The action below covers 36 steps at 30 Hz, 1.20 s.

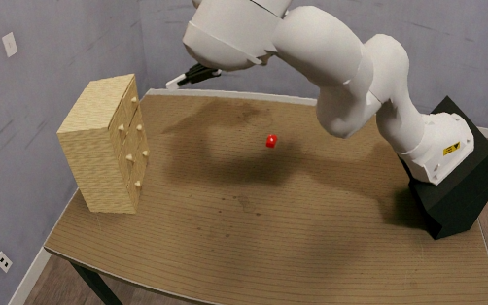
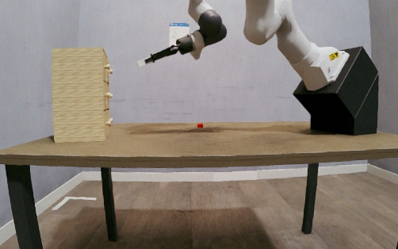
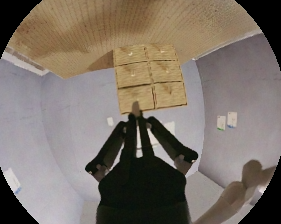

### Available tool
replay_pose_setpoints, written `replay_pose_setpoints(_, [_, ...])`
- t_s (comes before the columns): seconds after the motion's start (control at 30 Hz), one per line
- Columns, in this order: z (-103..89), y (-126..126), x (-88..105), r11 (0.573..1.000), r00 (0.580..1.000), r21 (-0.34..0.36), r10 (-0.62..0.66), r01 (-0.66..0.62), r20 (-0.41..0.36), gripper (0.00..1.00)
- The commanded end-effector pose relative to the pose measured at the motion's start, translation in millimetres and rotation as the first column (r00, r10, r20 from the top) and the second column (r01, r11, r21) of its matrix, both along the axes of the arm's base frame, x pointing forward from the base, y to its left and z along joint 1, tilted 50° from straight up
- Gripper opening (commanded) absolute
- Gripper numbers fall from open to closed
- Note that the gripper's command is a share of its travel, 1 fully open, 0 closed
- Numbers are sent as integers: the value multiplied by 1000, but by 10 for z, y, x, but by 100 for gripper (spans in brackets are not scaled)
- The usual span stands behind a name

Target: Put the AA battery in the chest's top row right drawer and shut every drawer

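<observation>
The wooden chest (image 1: 94, 146) (image 2: 78, 95) (image 3: 151, 76) stands upright at the left end of the table, with three rows of two drawers. All the drawers look shut, their knobs facing the arm. My gripper (image 1: 169, 84) (image 2: 141, 63) (image 3: 136, 106) is shut with nothing between the fingers. It hangs in the air a short way in front of the chest, at about the height of the top row, pointing at the drawer fronts. No AA battery shows in any view.
A small red block (image 1: 271, 141) (image 2: 200, 125) lies near the middle of the table (image 1: 274, 233) (image 2: 216, 144). The arm's black base (image 1: 459, 194) (image 2: 342, 99) stands at the right end.
</observation>
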State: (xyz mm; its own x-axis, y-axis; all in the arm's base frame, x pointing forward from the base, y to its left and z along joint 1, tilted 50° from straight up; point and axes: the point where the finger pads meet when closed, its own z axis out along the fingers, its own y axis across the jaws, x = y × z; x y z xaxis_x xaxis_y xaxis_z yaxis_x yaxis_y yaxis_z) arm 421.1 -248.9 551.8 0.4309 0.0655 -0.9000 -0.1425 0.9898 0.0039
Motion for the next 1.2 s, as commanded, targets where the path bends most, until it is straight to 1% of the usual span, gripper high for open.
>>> replay_pose_setpoints(0.0, [-31, -18, -42, 1000, 998, 19, 12, -11, -60, 10])
replay_pose_setpoints(0.1, [-38, -29, -113, 1000, 993, 11, 13, -12, -120, 10])
replay_pose_setpoints(0.2, [-46, -43, -206, 1000, 980, -1, 14, -14, -199, 10])
replay_pose_setpoints(0.37, [-63, -71, -386, 1000, 937, -22, 12, -21, -348, 10])
replay_pose_setpoints(0.43, [-63, -71, -386, 1000, 937, -22, 12, -21, -348, 10])
replay_pose_setpoints(0.53, [-74, -89, -509, 999, 896, -36, 8, -27, -444, 10])
replay_pose_setpoints(0.63, [-86, -108, -632, 998, 844, -49, 3, -34, -536, 10])
replay_pose_setpoints(0.83, [-106, -140, -846, 996, 732, -69, -10, -51, -682, 10])
replay_pose_setpoints(0.93, [-114, -154, -940, 995, 674, -77, -17, -60, -738, 10])
replay_pose_setpoints(1.0, [-114, -154, -940, 995, 674, -77, -17, -60, -738, 10])
replay_pose_setpoints(1.17, [-127, -175, -1076, 994, 584, -87, -28, -73, -811, 10])
